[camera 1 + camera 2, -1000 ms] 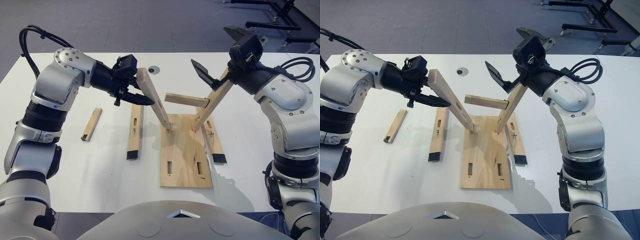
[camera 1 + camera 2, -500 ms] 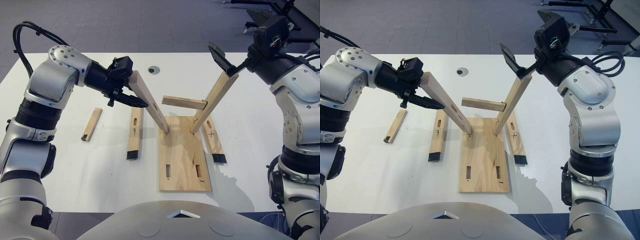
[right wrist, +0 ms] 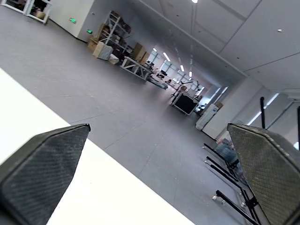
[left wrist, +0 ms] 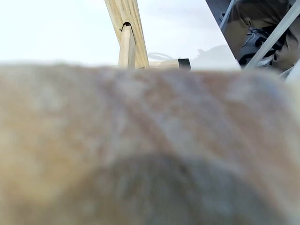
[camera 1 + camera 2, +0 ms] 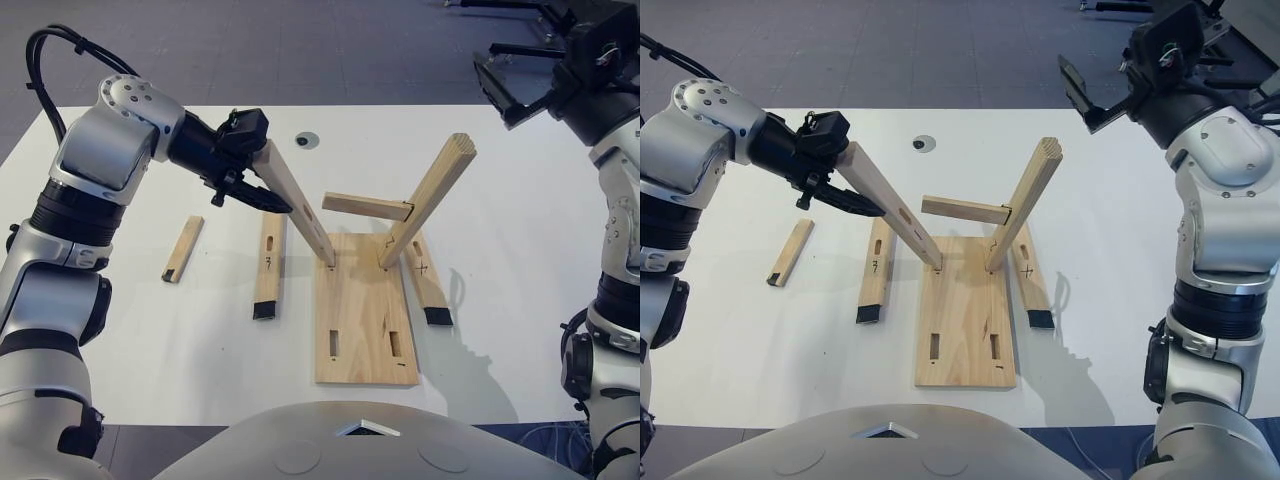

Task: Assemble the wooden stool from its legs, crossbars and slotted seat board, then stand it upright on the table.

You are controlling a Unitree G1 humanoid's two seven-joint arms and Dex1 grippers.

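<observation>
On the table (image 5: 520,250), left claw (image 5: 274,190) grips a slanted leg (image 5: 306,216).

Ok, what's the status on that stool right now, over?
Left gripper shut on slanted leg, foot on seat board. Right gripper open, clear of second leg with crossbar. Three loose pieces flat on table, none blocking.

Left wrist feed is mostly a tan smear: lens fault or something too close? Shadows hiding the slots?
Left wrist view: the left-hand leg sits near the lens, out of focus; the table beyond is sharp. Left eye view: soft shadows, seat board slots plain.
</observation>
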